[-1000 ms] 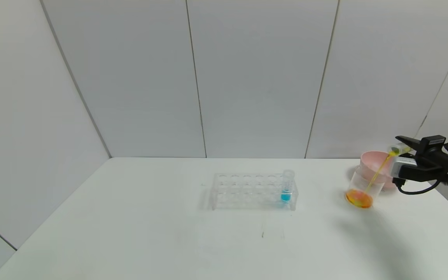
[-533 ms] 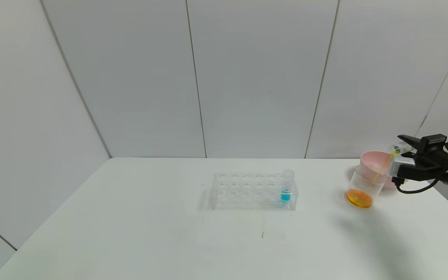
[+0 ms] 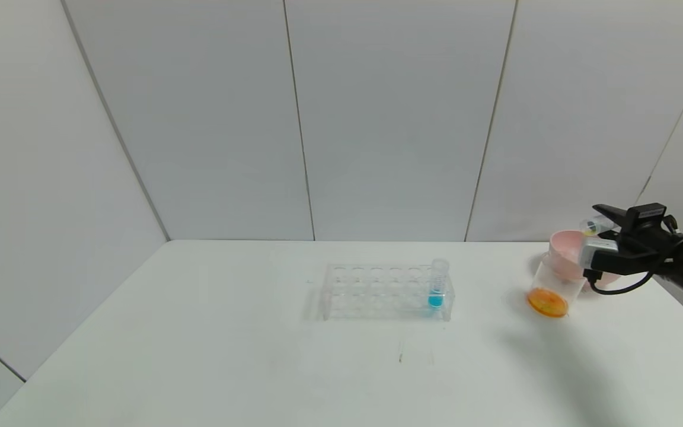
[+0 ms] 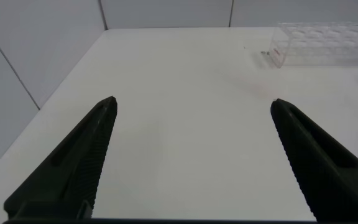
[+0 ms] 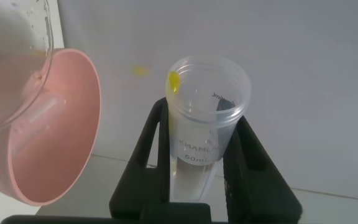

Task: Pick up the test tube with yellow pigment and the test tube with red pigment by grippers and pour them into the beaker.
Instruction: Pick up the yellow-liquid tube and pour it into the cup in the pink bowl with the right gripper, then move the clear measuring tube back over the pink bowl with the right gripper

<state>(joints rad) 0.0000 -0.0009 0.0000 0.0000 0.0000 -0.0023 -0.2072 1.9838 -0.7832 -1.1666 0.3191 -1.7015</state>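
Observation:
My right gripper is shut on the test tube with yellow pigment, held tilted, mouth toward the beaker. In the right wrist view the tube sits between the black fingers, almost empty, with a yellow drop at its rim. The beaker stands at the table's right and holds orange liquid at its bottom; its rim shows in the right wrist view. No liquid is streaming. The test tube with red pigment is out of view. My left gripper is open and empty over the table's left part.
A pink bowl stands right behind the beaker and shows in the right wrist view. A clear tube rack at the table's middle holds a blue-liquid tube. A yellow spot lies on the white surface.
The yellow stream from the tube into the beaker has thinned and stopped. My right gripper has shifted slightly left with the tube.

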